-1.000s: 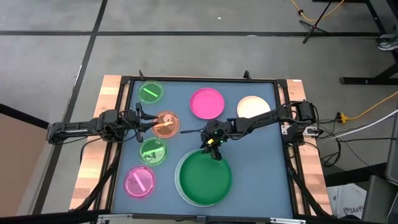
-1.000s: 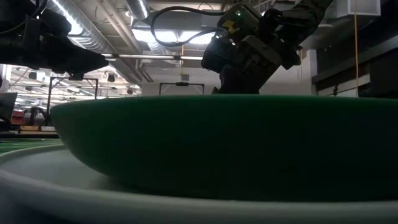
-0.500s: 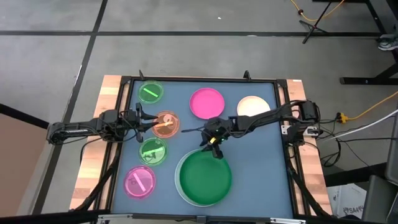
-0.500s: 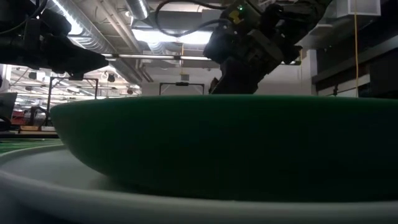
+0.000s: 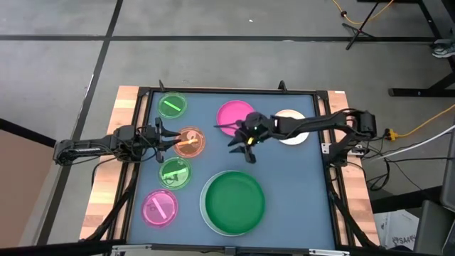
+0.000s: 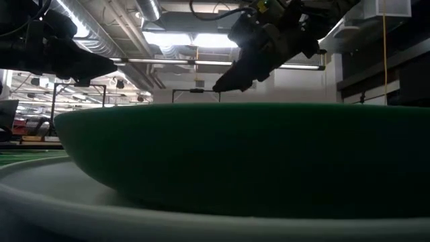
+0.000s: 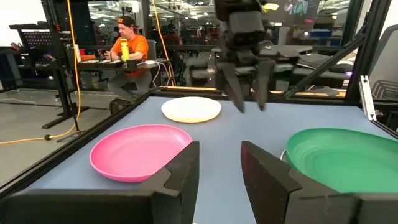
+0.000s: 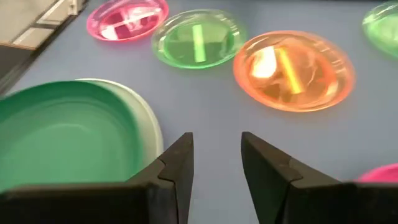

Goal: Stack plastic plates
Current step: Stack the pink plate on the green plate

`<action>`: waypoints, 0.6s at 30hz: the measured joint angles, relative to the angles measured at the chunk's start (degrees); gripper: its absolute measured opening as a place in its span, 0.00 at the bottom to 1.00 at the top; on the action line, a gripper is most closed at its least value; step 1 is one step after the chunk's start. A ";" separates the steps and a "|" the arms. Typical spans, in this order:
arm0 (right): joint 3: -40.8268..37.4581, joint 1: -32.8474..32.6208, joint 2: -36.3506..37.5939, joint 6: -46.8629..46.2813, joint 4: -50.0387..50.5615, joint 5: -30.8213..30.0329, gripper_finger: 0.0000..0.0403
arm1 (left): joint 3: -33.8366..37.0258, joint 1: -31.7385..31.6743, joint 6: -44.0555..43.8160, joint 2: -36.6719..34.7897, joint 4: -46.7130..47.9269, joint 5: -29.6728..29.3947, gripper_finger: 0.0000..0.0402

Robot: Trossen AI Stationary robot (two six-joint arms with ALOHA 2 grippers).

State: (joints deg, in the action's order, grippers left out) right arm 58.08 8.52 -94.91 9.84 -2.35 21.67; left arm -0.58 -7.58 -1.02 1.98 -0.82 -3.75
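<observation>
The dark green plate (image 5: pixel 232 203) lies inside the large white plate (image 5: pixel 205 213) near the table's near edge. It also fills the low view (image 6: pixel 242 154). My right gripper (image 5: pixel 242 146) hangs open above bare table between that stack and the pink plate (image 5: pixel 234 114), touching nothing. The cream plate (image 5: pixel 290 126) lies partly under the right arm. My left gripper (image 5: pixel 166 139) waits open at the left rim of the orange plate (image 5: pixel 189 141). Two small green plates (image 5: pixel 172 106) (image 5: pixel 175 172) and the magenta plate (image 5: pixel 161 208) lie flat on the left side.
A black frame (image 5: pixel 227 90) borders the blue table top. Bare blue surface (image 5: pixel 295 185) shows right of the green stack. In the left wrist view a person in orange (image 7: pixel 127 46) sits at a desk beyond the table.
My right gripper has risen from the far rim of the dark green plate. It has moved toward the table's far edge, toward the pink plate, turning as it went. The green plate stays resting in the white plate.
</observation>
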 joint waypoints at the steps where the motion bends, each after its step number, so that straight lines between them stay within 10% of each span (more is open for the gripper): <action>1: -0.01 0.79 0.45 1.15 0.06 0.00 0.31 | 0.00 0.01 0.00 0.00 0.00 0.00 0.28; 18: 0.00 12.77 3.01 16.88 4.87 -2.03 0.31 | 0.00 0.01 0.04 0.00 0.00 -0.02 0.28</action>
State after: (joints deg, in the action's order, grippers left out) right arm 58.08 21.29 -91.90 26.73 2.52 19.64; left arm -0.58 -7.57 -0.97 1.98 -0.82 -3.77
